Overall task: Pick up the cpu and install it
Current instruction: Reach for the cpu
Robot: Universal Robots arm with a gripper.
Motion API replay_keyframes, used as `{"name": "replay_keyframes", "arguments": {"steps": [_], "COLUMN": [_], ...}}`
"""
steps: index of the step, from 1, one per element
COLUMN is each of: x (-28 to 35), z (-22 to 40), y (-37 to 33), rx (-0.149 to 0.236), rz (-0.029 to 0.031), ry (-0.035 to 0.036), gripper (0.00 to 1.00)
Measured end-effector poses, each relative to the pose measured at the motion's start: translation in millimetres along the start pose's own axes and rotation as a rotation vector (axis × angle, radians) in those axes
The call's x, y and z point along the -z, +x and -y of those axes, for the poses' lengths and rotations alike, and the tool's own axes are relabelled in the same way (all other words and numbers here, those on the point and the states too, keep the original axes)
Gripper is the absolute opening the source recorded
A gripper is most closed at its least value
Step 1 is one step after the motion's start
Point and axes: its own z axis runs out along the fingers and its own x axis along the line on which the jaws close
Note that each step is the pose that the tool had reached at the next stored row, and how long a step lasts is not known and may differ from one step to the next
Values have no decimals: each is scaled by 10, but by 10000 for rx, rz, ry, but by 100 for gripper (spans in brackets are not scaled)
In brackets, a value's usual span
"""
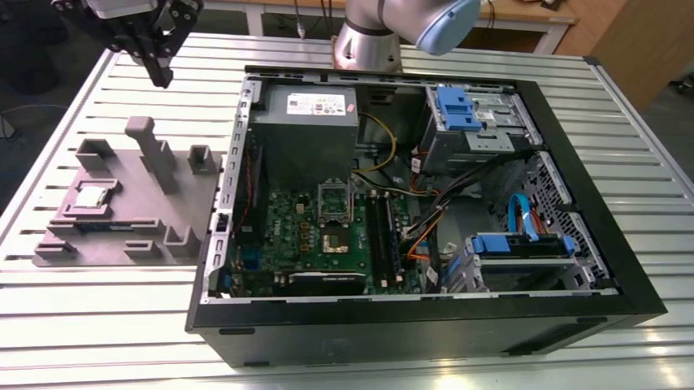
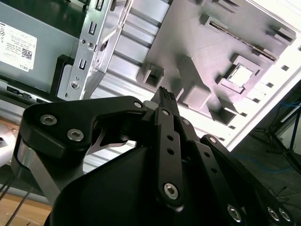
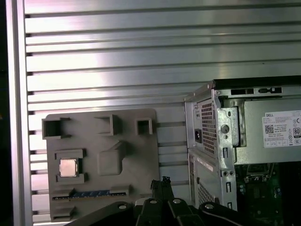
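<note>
Slatted desk: fixture beside case, cpu flat in its pocket, untouched. Closed, empty end effector high near fixture. For clean pick, probably: open wide, centre over cpu, grip edges squarely.

A slatted aluminium table is spanning the exterior view, glaring under bright light. Wooden furniture is standing at two o'clock, and dark floor is showing at ten.

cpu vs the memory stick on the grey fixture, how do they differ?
The cpu is square and silvery; the memory stick is long, thin and dark. The cpu lies flat in a pocket; the memory stick stands on edge in a slot. Both sit in the grey fixture.
</note>
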Motion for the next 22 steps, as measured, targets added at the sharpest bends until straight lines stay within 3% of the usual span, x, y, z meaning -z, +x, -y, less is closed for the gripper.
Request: {"name": "replay_keyframes", "arguments": {"steps": [22], "x": [-3], "z": [9], "y": [112], "rx": [1], "rz": [-1], "ry": [1], "gripper": [10]}}
